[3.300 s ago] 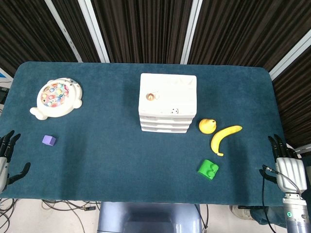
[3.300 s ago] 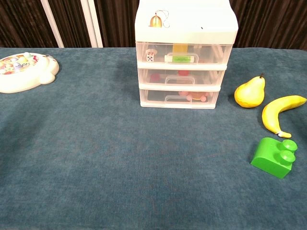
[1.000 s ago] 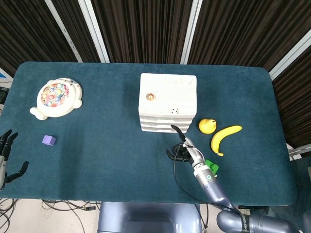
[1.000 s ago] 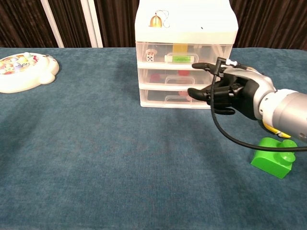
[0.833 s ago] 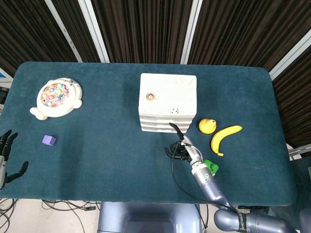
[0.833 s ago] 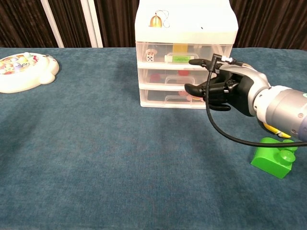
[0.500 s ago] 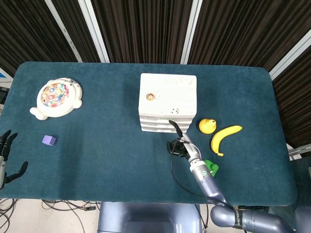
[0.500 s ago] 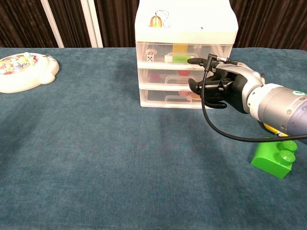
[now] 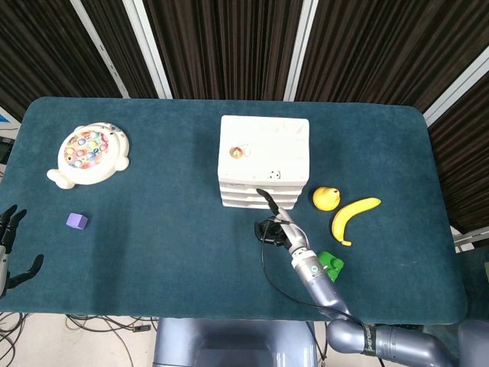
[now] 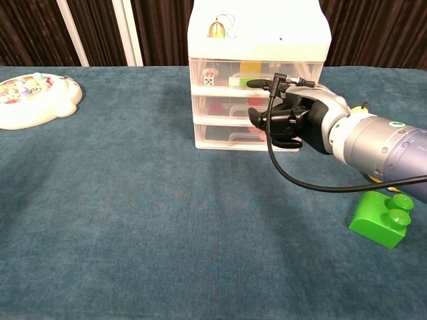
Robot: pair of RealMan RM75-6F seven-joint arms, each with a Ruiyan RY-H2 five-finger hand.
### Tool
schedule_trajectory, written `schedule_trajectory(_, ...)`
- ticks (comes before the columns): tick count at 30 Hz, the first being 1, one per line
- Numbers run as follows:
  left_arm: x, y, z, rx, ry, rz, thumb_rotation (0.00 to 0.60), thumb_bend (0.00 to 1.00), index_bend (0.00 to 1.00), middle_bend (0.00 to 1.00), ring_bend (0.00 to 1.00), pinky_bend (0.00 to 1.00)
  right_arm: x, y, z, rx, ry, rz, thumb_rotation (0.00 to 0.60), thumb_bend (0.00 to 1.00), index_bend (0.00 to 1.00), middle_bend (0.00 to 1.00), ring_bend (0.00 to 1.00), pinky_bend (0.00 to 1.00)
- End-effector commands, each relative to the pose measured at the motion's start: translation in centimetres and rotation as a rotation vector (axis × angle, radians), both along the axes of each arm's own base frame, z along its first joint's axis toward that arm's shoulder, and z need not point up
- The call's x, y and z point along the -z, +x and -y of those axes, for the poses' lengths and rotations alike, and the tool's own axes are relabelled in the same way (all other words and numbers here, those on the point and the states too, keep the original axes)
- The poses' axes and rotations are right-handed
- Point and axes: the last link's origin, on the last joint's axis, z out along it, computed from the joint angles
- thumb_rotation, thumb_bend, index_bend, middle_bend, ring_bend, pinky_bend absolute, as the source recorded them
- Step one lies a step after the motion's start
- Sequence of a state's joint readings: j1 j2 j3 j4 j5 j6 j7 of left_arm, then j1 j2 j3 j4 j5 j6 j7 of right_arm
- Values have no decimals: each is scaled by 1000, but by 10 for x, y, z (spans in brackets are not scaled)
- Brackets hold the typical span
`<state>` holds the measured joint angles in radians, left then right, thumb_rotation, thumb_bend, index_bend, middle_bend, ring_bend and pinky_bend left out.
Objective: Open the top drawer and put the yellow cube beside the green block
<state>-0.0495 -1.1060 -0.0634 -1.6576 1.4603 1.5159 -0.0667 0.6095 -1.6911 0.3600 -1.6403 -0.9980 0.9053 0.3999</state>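
A white three-drawer unit [image 9: 263,149] [image 10: 257,33] stands mid-table, all drawers closed. Through the clear front of the top drawer [image 10: 220,75] I see the yellow cube [image 10: 250,67] beside a white die. The green block [image 9: 330,266] [image 10: 381,220] lies on the cloth to the front right. My right hand [image 9: 276,225] [image 10: 287,117] hovers at the drawer fronts, most fingers curled in, one finger stretched out to the top drawer's green-labelled handle [image 10: 253,82]; whether it touches is unclear. My left hand [image 9: 8,252] hangs at the table's front left edge, fingers apart and empty.
A yellow pear [image 9: 325,198] and a banana [image 9: 353,216] lie right of the drawers, behind the green block. A purple cube [image 9: 76,221] and a white fishing toy [image 9: 88,153] [image 10: 30,100] sit far left. A small bell [image 10: 215,29] rests on the unit.
My right hand came in from the table's right edge and moved left to the drawer fronts; its stretched finger now reaches the top drawer handle. The left hand stayed put.
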Motion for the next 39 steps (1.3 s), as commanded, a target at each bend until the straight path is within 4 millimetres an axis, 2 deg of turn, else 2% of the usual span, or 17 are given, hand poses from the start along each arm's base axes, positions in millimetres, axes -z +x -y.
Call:
schedule_trajectory(1,0,0,0,-1,1,1,600,316,8,0,0,0,1,0,1,4,8,-2,600,636,0,952,1000,1000)
schedule_trajectory(16,0,-1,-1,-4,1,-2,600,315,8,0,0,0,-2,3,7,-2,14,7,600,636,0,952,1000,1000)
schedule_trajectory(26,-1,-1,-1,-6,5,-2,600,316,8,0,0,0,6,7,7,-3,61,20,600,636,0,953,1000,1000)
schedule_trajectory(39,-1,-2,-1,-10,6,-3,600,316,7,0,0,0,1,8,14,5,45,39,600,636,0,956,1000,1000)
